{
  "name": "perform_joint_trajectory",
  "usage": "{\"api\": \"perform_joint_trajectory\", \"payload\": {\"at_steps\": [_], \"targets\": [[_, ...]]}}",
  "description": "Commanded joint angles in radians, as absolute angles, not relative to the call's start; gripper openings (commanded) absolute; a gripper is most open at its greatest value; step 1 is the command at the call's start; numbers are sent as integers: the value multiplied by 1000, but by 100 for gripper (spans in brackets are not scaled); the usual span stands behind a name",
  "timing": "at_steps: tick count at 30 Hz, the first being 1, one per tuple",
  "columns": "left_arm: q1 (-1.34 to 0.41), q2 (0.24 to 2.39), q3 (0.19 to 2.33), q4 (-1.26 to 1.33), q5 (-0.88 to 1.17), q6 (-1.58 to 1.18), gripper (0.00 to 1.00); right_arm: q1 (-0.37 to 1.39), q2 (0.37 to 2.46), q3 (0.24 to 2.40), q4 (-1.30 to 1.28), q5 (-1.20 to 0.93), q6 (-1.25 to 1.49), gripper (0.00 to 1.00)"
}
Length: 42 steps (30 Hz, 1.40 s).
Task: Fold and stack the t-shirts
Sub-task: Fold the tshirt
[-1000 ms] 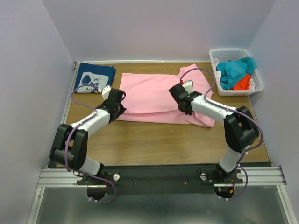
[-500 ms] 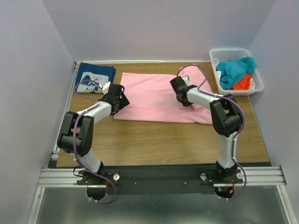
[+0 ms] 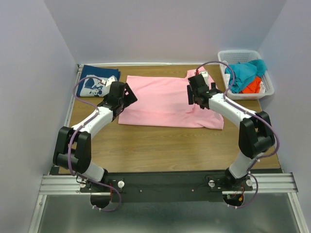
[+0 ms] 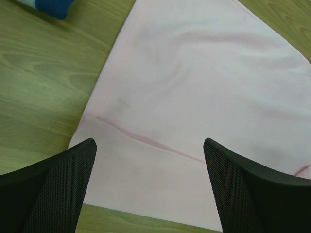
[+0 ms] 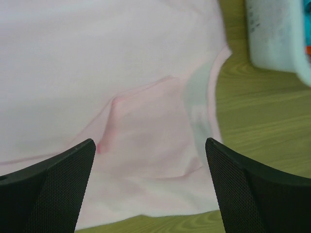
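The pink t-shirt (image 3: 163, 102) lies flat on the table as a long folded band, its sleeve end to the right. My left gripper (image 3: 129, 94) hovers open over its left end, and the left wrist view shows pink cloth (image 4: 194, 87) below the spread fingers (image 4: 63, 184), with nothing between them. Over the right end, my right gripper (image 3: 192, 95) also stands open; beneath its empty jaws lies a wrinkled fold of the pink cloth (image 5: 121, 63). The navy t-shirt (image 3: 96, 80) with a white print sits folded at the back left corner, and its edge (image 4: 48, 5) shows in the left wrist view.
A white basket (image 3: 248, 96) holding teal and orange cloth stands at the back right, and its wall (image 5: 277, 39) shows in the right wrist view. Bare wooden table (image 3: 160, 145) stretches in front of the pink t-shirt. Grey walls close in the table.
Both grippers carried the pink t-shirt's near edge toward the back, then opened and let it go. The shirt still covers about the same stretch of table. Both arms have shifted back and lifted off it.
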<state>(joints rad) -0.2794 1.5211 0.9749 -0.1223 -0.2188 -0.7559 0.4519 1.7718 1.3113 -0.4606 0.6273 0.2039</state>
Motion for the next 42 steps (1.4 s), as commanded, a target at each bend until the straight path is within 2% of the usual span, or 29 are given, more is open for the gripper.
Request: {"api": "perform_joint_trajectory", "payload": {"at_steps": [1,4,9,23,29,34,38,42], "targets": [[-314,1512,911,-65,-134,-733,98,456,1717,1185,-422,362,325,100],[-322,1535,891,-22,-92,-721,98,457,1707,1115,-339,184,333,100],[-324,1552,891,-12,-83,-712,98,456,1801,1138,-281,89,396,100],[-324,1519,876,-21,-115,-716,98,459,2005,1407,-224,107,429,100],[-324,1519,906,-34,-115,-704,98,457,1955,1404,-224,113,425,100],[-325,1545,957,-34,-81,-687,98,454,1856,1333,-225,259,433,100],[-363,1606,999,-32,-57,-678,98,445,1709,1168,-225,342,498,100],[-382,1652,1002,-29,-54,-680,98,437,1652,1051,-225,370,505,100]]}}
